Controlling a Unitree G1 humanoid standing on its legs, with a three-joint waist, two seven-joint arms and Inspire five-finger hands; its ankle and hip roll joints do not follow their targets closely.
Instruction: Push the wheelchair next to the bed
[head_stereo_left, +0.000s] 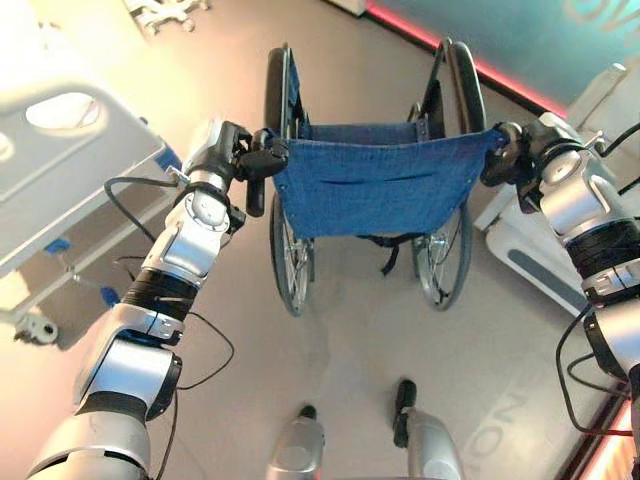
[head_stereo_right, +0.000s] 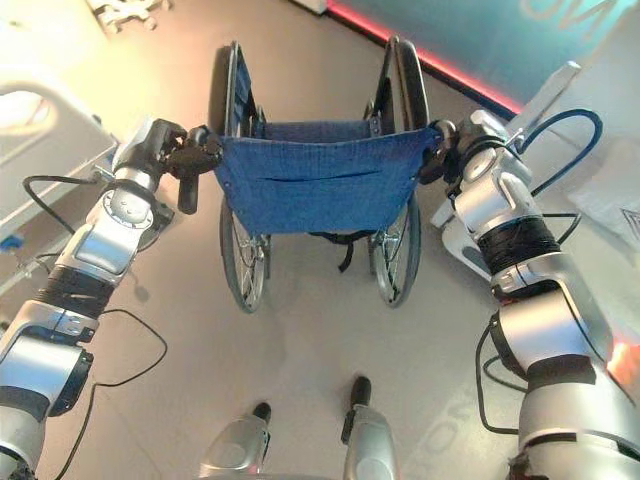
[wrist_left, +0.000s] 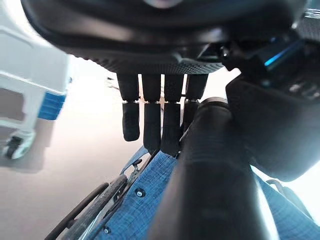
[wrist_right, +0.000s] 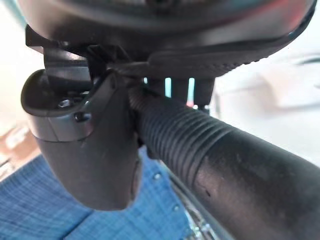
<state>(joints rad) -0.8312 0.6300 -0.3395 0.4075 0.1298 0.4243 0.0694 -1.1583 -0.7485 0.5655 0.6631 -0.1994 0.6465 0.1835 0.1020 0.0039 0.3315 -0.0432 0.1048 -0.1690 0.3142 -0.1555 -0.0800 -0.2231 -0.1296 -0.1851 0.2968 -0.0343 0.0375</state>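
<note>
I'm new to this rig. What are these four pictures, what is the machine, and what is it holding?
A two-legged humanoid robot with silver arms and dark hands. Two pictures come from its head, looking down; two from cameras on its wrists. Before it stands a wheelchair with a blue cloth back, seen from behind. The left hand rests at the left push handle with its fingers straight. The right hand is closed round the ribbed right push handle. A white bed stands on the robot's left.

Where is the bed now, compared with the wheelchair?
In the left eye view the bed stands at the robot's left, beside the wheelchair, with open floor between them. The left hand and right hand are at the wheelchair's push handles.
</note>
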